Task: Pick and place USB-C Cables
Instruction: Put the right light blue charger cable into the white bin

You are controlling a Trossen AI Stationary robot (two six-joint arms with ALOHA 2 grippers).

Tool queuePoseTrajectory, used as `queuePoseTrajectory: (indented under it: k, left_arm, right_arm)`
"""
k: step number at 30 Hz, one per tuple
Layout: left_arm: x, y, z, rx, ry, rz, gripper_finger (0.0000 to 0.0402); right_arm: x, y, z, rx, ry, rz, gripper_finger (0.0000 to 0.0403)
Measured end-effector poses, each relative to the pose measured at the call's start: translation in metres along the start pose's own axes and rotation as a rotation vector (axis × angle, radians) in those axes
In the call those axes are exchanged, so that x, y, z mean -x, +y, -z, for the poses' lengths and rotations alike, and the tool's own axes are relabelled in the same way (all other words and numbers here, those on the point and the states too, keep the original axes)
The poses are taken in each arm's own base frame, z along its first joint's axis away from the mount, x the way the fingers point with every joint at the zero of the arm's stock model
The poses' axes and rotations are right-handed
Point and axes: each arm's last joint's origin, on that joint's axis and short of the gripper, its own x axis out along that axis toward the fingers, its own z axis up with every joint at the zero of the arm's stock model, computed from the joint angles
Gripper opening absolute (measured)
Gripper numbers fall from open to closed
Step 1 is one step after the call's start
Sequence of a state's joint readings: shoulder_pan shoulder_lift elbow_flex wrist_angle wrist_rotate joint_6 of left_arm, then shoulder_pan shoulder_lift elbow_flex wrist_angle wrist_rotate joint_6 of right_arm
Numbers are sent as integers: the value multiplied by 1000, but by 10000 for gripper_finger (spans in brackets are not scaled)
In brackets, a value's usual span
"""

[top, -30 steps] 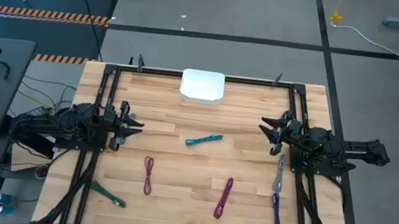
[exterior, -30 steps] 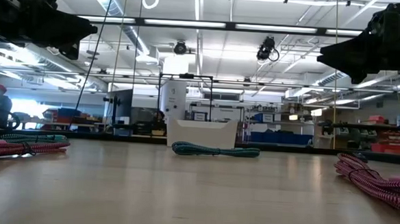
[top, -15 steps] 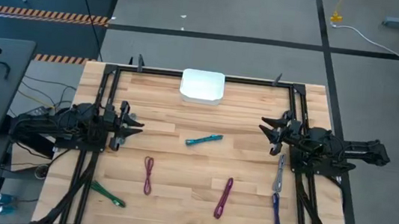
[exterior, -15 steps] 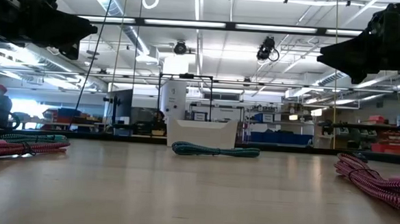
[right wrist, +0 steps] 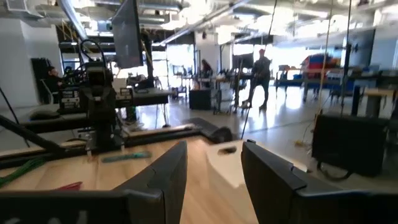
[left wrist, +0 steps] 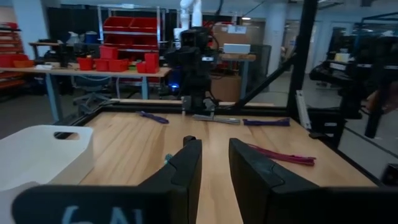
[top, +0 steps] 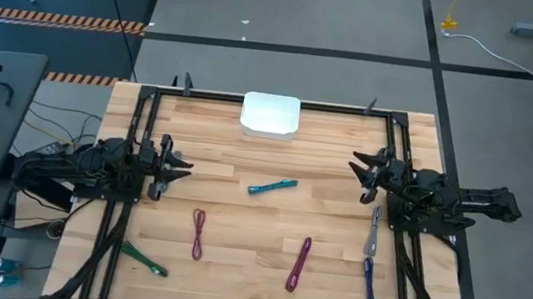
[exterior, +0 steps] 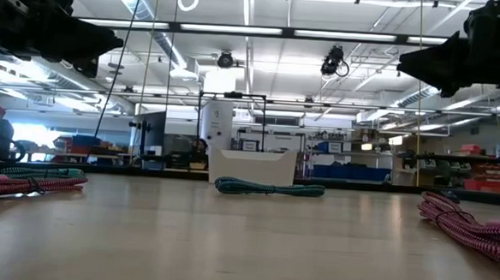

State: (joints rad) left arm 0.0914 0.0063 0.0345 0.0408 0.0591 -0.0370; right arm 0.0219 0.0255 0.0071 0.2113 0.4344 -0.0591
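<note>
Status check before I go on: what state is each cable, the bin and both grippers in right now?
Teal cable: flat on table, mid-board.
Maroon cable: flat, untouched.
Purple cable: flat, untouched.
Green cable: flat, near corner.
Grey cable: flat, beside right arm.
Blue cable: flat.
White bin: upright.
Left gripper: jaws open, empty.
Right gripper: jaws open, empty.

The right gripper (top: pixel 363 172) has barely moved.
</note>
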Motion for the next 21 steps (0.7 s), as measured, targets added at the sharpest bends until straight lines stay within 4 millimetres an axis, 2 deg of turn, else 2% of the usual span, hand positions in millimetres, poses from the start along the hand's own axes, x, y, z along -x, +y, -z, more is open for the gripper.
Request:
queuePoseTrajectory:
  k: [4,8,11,13,16,18,21]
  left_arm:
    - [0,1,0,3,4,-34,85]
    - [0,1,-1,3,-11,-38,81]
    - [0,1,-1,9,-10,-39,80]
    - [0,1,-1,29,-10,-39,82]
    - [0,1,-1,30,-10,-41,85]
    - [0,1,-1,30,-10,-41,87]
    - [0,1,-1,30,-10,-41,86]
  right_arm:
    - [0,-2,-8,-27,-79,42,158]
    - [9,-10,-42,-350,-420,78,158]
    - [13,-16,-65,-531,-520,108,158]
    - [10,-14,-84,-551,-445,59,158]
    - [-4,-7,-104,-549,-139,-3,158]
    - [-15,-3,-117,-618,20,22,158]
    - [-34,5,-135,-688,167,64,158]
